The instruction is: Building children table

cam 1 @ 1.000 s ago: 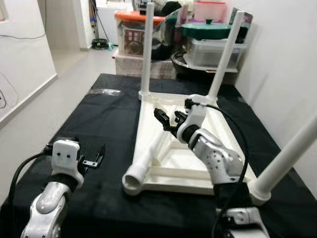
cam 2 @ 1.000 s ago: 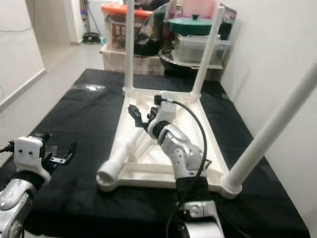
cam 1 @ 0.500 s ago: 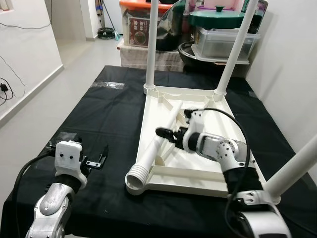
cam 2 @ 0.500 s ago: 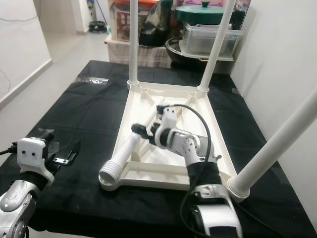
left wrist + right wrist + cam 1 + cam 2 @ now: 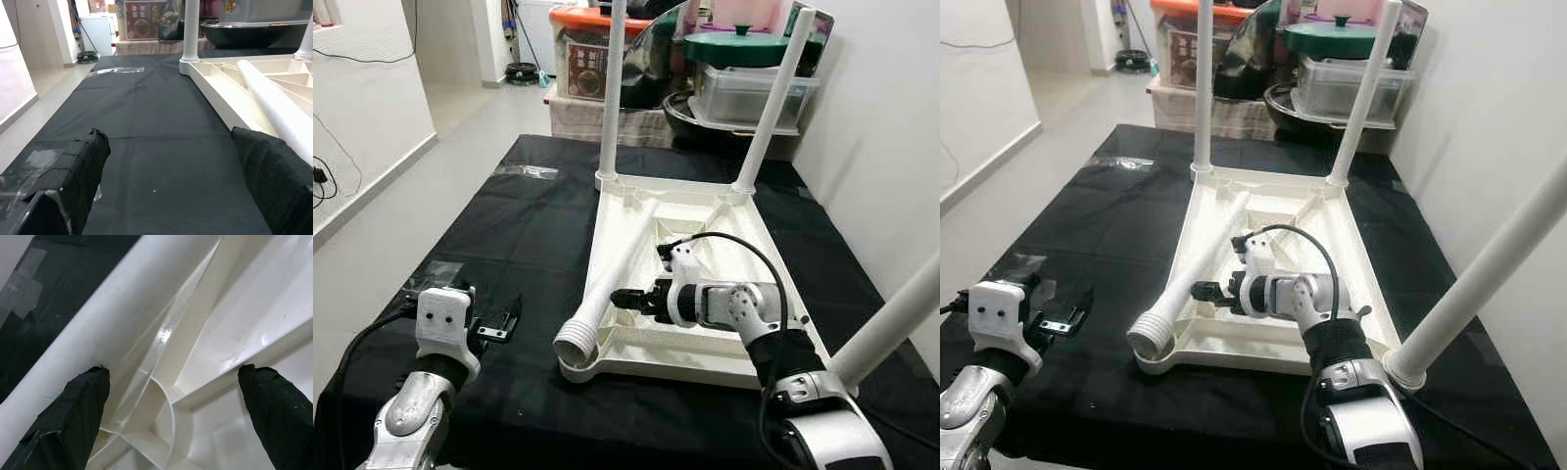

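Inside the upturned tabletop (image 5: 759,257), right pincer (image 5: 619,297) gapes beside loose leg (image 5: 612,275).

Far-left table leg (image 5: 613,88): top cut off by the upper edge of the frame.
Near-right table leg (image 5: 891,323): upper end runs out past the right edge.
Right arm (image 5: 773,338): hides part of the tabletop underside (image 5: 705,211) beneath it.
Storage boxes (image 5: 749,88): partly hidden behind the upright legs.
Label on the orange-lidded box (image 5: 582,54): print too small to read.
Left gripper (image 5: 171,181): finger bases cut off by the bottom edge in the wrist view.
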